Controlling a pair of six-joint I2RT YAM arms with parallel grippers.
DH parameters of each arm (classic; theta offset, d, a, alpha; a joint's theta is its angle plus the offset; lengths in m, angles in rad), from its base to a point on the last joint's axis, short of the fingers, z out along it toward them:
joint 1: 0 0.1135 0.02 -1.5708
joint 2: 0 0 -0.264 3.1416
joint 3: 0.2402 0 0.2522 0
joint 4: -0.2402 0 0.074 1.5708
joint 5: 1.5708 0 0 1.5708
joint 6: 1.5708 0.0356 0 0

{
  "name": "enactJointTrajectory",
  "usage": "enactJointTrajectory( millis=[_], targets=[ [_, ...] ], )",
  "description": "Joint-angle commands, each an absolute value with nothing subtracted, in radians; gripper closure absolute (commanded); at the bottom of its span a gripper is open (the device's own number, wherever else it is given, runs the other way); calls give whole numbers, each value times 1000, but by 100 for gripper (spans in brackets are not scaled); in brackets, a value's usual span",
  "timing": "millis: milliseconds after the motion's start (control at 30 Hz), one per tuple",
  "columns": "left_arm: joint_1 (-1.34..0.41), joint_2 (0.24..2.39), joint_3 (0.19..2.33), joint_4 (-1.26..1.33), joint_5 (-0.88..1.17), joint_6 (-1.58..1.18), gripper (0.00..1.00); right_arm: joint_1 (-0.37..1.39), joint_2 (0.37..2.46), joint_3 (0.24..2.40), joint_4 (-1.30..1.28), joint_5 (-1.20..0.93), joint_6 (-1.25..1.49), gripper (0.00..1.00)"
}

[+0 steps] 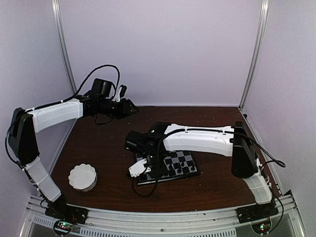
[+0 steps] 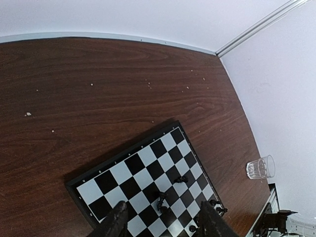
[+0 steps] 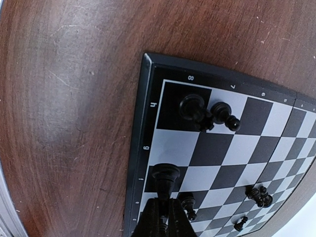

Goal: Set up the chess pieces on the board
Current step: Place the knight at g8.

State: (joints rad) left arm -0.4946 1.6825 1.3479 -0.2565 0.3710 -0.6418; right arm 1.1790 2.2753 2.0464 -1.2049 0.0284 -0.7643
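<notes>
R gripper (image 3: 163, 205) is clamped on a black piece (image 3: 165, 174), taller than a pawn, hard to tell from above, over an edge sq. of the chessboard (image 3: 136, 148) just inside its rim. Two more pieces (image 3: 193, 107) stand at the h8 corner, others further in. L gripper (image 2: 163, 212) hangs above the table w/ fingers apart, nothing btwn them. White scalloped dish (image 1: 82, 177) sits near the L arm's base. A glass (image 2: 260, 168) stands apart from the board.

The board (image 1: 185, 160) is covered at 9 o'clock by the right claw (image 1: 143, 169); the chess pieces (image 1: 174, 168) are too small to identify.
</notes>
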Motion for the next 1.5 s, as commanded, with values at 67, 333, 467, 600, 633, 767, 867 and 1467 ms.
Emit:
enactJointTrajectory(
  millis=[67,333,467,600,633,767,867,1467],
  targets=[
    [-493,1680,1338,-218,393,-650,50,1186,2290,2091,-1223,54,-773,94],
    [-494,1689,1336,-211,411,-660,50,1186,2306,2091,-1215,53,-770,93],
    [-494,1687,1336,-210,415,-661,50,1186,2313,2094,-1208,62,-770,92],
    [-493,1688,1336,-211,416,-661,50,1186,2321,2096,-1208,63,-772,91],
    [-493,1688,1337,-211,416,-660,50,1186,2323,2096,-1207,63,-771,91],
    [-494,1687,1338,-212,419,-662,50,1186,2331,2095,-1203,66,-772,90],
    [-494,1688,1338,-211,420,-663,50,1186,2332,2097,-1200,67,-772,90],
    [-493,1693,1338,-208,427,-663,50,1187,2335,2092,-1189,62,-772,89]
  ],
)
